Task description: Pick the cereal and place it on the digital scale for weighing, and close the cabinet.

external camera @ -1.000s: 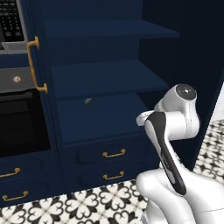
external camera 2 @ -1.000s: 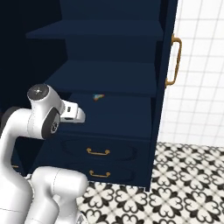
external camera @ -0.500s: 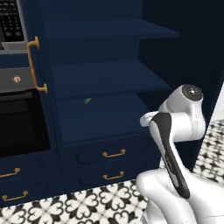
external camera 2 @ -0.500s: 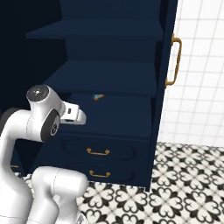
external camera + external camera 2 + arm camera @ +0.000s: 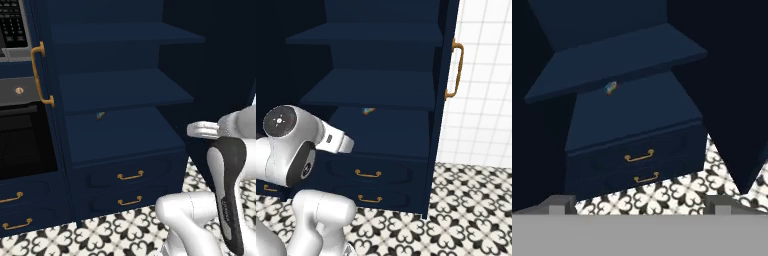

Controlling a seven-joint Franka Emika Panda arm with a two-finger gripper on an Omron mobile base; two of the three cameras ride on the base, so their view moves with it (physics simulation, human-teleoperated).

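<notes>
Tool fingertips point(image 5: 640, 204) stand spread wide at the foot of the hand view, holding nothing, aimed into the open cabinet point(image 5: 115, 90). Well ahead of the tool and a little above its line, far back on the lower shelf point(image 5: 632, 112), a tiny coloured speck sits just under the shelf above — likely the cereal point(image 5: 611, 88), too small to read any lettering. A small flat box like that should be light and stiff but thin-walled, so I would take it across its narrow sides with a gentle squeeze; the card may slip or dent if pinched hard. From the left base camera come the oven point(image 5: 25, 145) beside the cabinet and that door's brass handle point(image 5: 37, 75); from the right base camera the other open door with its handle point(image 5: 455, 70) against white tiles; from the hand camera both drawers point(image 5: 639, 165) head-on below the shelf
</notes>
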